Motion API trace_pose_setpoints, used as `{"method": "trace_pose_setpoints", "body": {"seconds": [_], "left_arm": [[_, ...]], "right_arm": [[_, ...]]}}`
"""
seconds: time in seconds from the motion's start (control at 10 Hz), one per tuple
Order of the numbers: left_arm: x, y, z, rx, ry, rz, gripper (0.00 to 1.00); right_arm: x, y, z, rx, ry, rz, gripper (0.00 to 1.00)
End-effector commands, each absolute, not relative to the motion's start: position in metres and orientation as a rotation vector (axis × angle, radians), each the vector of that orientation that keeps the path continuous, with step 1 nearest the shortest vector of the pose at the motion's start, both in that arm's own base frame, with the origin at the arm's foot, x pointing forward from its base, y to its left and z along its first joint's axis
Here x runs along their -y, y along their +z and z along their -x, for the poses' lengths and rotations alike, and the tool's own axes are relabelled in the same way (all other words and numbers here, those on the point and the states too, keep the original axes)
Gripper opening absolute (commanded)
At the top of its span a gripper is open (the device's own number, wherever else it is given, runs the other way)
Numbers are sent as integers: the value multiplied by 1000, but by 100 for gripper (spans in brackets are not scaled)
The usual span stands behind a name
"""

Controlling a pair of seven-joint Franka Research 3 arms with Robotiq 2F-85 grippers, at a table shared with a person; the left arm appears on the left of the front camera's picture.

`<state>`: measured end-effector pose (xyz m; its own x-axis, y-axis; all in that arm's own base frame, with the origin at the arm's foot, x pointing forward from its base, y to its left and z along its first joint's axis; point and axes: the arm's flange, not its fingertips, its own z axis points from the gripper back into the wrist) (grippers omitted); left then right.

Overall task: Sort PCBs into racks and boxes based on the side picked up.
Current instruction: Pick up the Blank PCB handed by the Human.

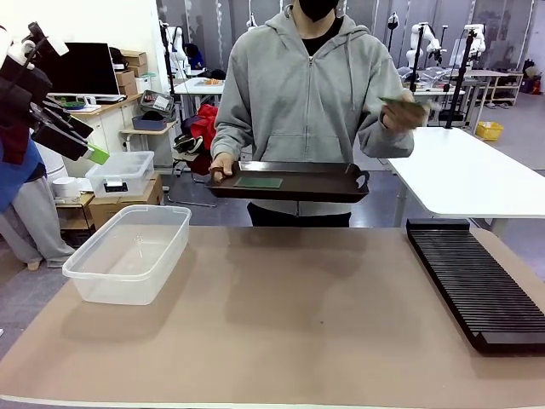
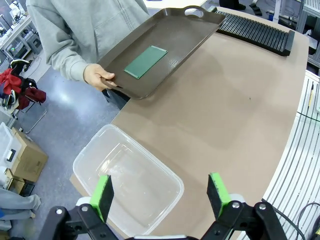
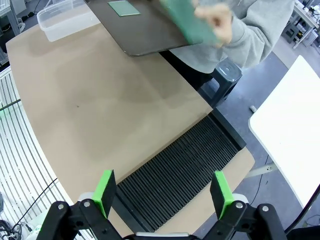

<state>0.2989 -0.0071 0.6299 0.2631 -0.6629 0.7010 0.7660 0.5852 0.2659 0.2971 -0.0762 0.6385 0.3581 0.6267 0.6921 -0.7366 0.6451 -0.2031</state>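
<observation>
The left gripper (image 2: 160,194) is noted spread wide and empty, above the clear tub (image 2: 130,175); the right gripper (image 3: 163,190) is likewise spread and empty, over the black rack (image 3: 185,165); one PCB (image 1: 258,181) is laid flat on the brown tray (image 1: 324,181) held by the person; the second PCB (image 1: 404,108) is gripped in the person's raised hand (image 1: 390,119).

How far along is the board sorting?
Nothing looks sorted: the clear plastic tub and long black slotted rack hold no boards. In hand: the person holds one thin green board. Left: sorting it and the second green board on the dark brown tray. The left gripper and right gripper are open.
</observation>
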Motion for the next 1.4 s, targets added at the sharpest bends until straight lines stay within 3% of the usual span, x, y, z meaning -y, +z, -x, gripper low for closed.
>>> {"method": "trace_pose_setpoints", "body": {"seconds": [0.0, 1.3], "left_arm": [[7, 629, -299, 864, -975, 140, 100], [7, 629, -299, 864, -975, 140, 100]], "right_arm": [[75, 640, -297, 818, 888, -151, 100], [75, 640, -297, 818, 888, -151, 100]]}}
